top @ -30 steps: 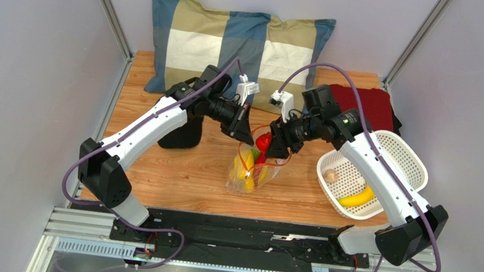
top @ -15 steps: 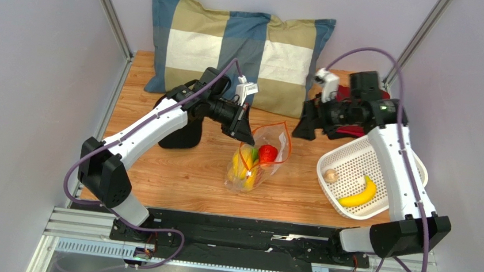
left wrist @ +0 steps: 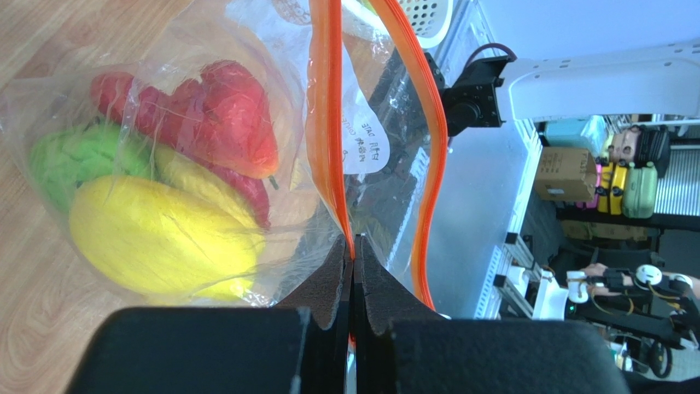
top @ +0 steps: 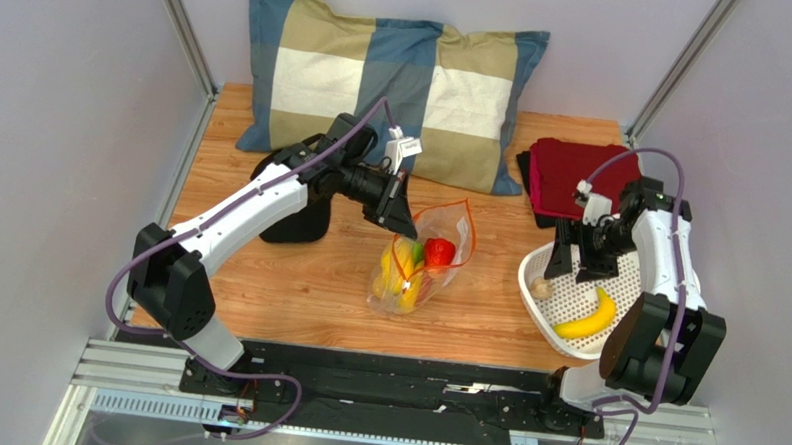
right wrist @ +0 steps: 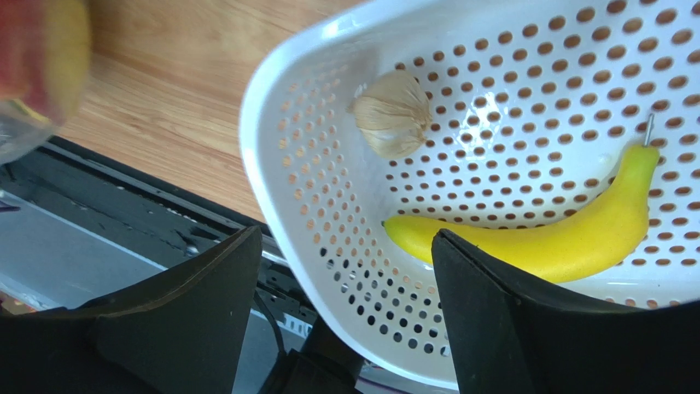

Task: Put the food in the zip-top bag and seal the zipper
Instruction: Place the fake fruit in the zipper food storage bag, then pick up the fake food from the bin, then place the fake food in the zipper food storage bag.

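Pinching the zipper (left wrist: 327,123) of the zip-top bag (top: 420,263), left of the basket (right wrist: 263,139), the left gripper (left wrist: 352,250) is clamped tight; the right gripper (right wrist: 343,246) gapes wide and empty above the garlic (right wrist: 559,242) in that basket.

Bag (top: 457,228) mid-table; basket (right wrist: 526,98) right of it, banana (right wrist: 559,234) and garlic (right wrist: 394,111) inside; pillow (top: 393,75) behind bag

Left arm (top: 244,202) extended forward from its base, forearm bent inward at the elbow, wrist angled down toward the centre. Left gripper (top: 398,221) with both fingers (left wrist: 329,283) pressed flat together — clamped on the zipper (left wrist: 324,123). Right arm (top: 669,265) folded tightly above its own base, upper link nearly upright, wrist turned back down and inward. Right gripper (top: 571,263) pointing downward — its fingers (right wrist: 197,295) spread wide apart.
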Motion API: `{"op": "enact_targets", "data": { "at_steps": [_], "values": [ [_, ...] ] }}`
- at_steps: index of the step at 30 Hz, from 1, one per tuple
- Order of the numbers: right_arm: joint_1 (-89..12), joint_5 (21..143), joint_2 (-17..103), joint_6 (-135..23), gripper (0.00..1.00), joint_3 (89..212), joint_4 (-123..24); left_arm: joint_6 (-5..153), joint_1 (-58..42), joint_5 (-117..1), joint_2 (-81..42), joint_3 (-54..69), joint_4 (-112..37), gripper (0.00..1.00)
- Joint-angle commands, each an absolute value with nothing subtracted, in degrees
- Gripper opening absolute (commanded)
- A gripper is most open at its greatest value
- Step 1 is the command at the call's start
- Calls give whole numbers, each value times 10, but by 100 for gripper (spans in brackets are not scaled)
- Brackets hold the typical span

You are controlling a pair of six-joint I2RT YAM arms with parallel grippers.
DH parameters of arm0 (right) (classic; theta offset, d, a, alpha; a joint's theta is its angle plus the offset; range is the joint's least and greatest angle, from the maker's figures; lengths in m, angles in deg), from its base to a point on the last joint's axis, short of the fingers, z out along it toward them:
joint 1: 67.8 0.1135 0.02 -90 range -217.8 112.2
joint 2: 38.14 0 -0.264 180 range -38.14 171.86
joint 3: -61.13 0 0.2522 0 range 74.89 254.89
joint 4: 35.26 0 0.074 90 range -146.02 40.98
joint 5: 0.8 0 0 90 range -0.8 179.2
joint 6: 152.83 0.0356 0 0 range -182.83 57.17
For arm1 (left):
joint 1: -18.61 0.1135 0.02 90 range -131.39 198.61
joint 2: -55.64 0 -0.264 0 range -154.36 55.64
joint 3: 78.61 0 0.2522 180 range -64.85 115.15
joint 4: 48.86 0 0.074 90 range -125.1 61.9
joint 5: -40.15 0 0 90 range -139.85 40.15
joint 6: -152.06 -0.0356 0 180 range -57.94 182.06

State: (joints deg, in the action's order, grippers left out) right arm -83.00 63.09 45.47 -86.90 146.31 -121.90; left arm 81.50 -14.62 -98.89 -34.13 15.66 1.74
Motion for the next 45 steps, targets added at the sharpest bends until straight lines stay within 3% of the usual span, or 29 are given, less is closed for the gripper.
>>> {"op": "enact_targets", "data": {
  "at_steps": [1, 16, 21, 27, 33, 38, 45],
  "values": [
    [-822, 704, 469, -885, 79, 1422, -1136, 816, -143, -998, -324, 150, -2, 0],
    [-785, 721, 585, -842, 72, 1377, -1021, 810, -143, -997, -326, 143, -1, 0],
    [-785, 725, 597, -840, 64, 1387, -1042, 806, -143, -996, -328, 143, 1, 0],
    [-805, 712, 556, -853, 40, 1397, -1095, 803, -142, -997, -327, 142, 3, 0],
    [-831, 688, 524, -870, 28, 1477, -1189, 800, -143, -996, -327, 144, 3, 0],
    [-827, 603, 492, -871, 28, 1592, -1279, 797, -142, -995, -326, 143, 3, 0],
    [-723, 418, 508, -809, 28, 1828, -1347, 795, -143, -993, -324, 142, 2, 0]
  ]
}}
